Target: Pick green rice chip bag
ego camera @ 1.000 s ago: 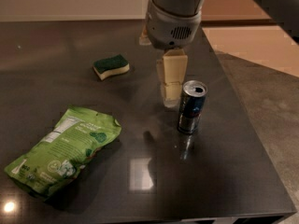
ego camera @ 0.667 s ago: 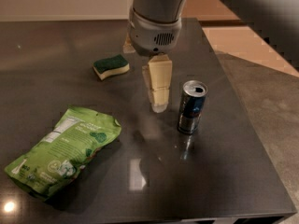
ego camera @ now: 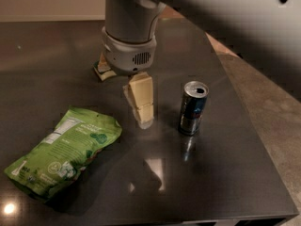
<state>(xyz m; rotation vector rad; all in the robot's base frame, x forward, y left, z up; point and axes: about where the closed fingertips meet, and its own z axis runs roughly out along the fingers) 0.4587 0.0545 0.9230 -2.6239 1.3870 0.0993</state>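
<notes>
The green rice chip bag [ego camera: 63,150] lies flat on the dark table at the front left, a crinkly bright green pouch with a white label panel. My gripper [ego camera: 141,112] hangs from the grey wrist above the table's middle, its cream fingers pointing down. It is to the right of the bag's upper end and a little above the table, apart from the bag. Nothing shows in it.
A dark blue drink can [ego camera: 193,108] stands upright to the right of the gripper. A yellow sponge with a dark green top [ego camera: 102,68] lies behind the wrist, mostly hidden. The table's right edge [ego camera: 254,126] runs diagonally, with a lighter floor beyond.
The arm has moved left and toward the front, away from the can and closer to the bag. The wrist now covers most of the sponge.
</notes>
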